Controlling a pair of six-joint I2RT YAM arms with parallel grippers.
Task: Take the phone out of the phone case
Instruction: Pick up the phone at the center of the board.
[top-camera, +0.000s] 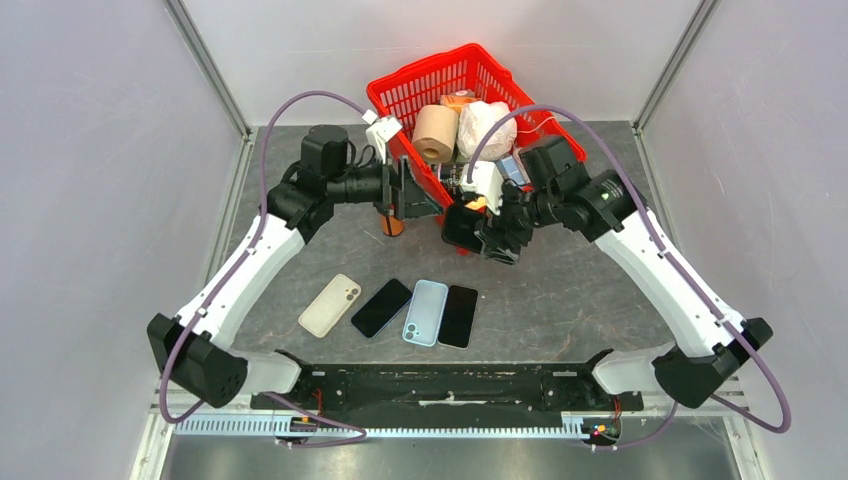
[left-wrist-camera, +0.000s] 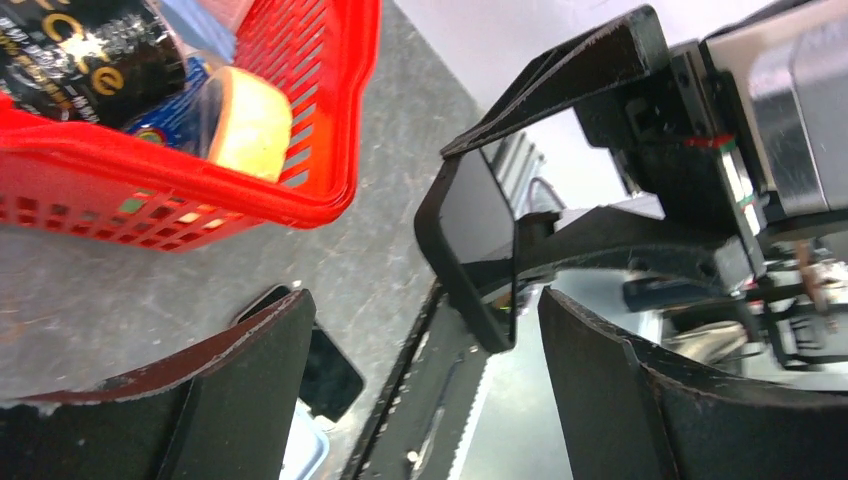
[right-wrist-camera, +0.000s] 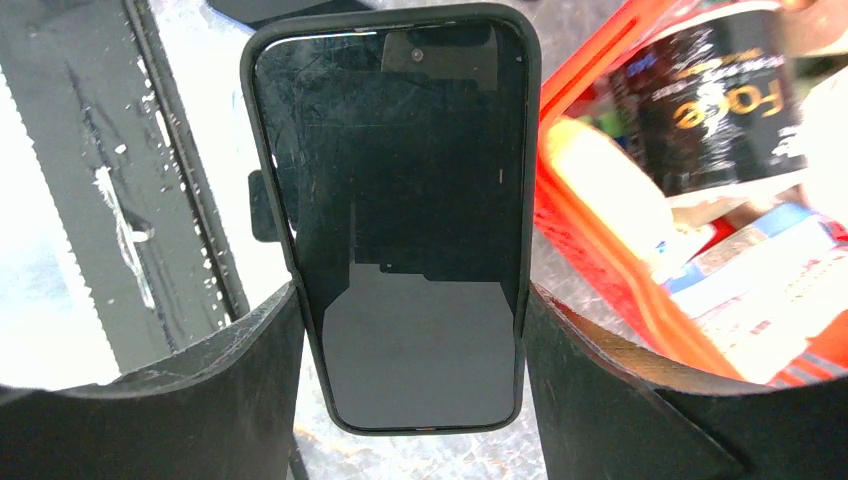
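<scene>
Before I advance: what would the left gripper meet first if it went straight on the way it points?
Likely the cased phone in the right gripper, edge-on just ahead of the left gripper's open jaws; depth is unclear.

gold "face" on black jar (right-wrist-camera: 715, 110)

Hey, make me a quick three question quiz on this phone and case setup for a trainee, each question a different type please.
1. True or false: the right end effector grips the phone in a black rubbery case by its long edges.
2. The left end effector is: A) shut on the phone, B) open, clamping nothing, C) shut tight on nothing.
3. How many items are in the row of flat phones and cases on the grey speckled table?
Key: 1 true; 2 B; 3 four.
</scene>
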